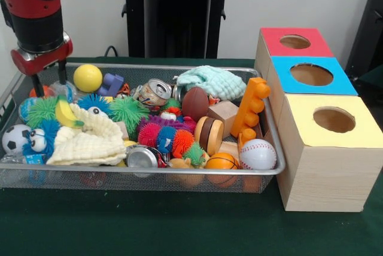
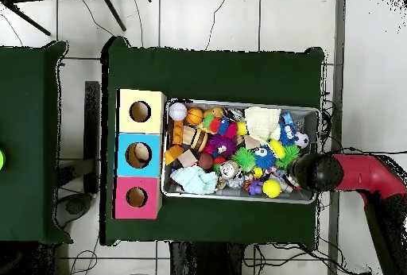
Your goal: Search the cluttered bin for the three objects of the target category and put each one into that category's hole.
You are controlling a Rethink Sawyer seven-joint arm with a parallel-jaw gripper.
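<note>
A wire mesh bin (image 1: 149, 172) holds a heap of toys. Among them are a yellow ball (image 1: 88, 78), a baseball (image 1: 258, 154), a small basketball (image 1: 221, 161), a soccer ball (image 1: 15, 139), a brown football (image 1: 195, 103), two crushed cans (image 1: 154, 93), a banana (image 1: 64, 114) and spiky green balls (image 1: 127, 112). My gripper (image 1: 49, 79) hangs open over the bin's far left corner, just left of the yellow ball, with nothing between its fingers. Beside the bin stand three boxes with round holes: red (image 1: 294, 41), blue (image 1: 311, 74), yellow (image 1: 334, 119).
A cream cloth (image 1: 90, 139) and a teal cloth (image 1: 210, 81) cover parts of the heap. An orange block (image 1: 250, 106) leans at the bin's right end. From overhead, the arm (image 2: 350, 172) reaches over the bin's rim (image 2: 238, 199); the boxes (image 2: 138, 155) line its opposite end.
</note>
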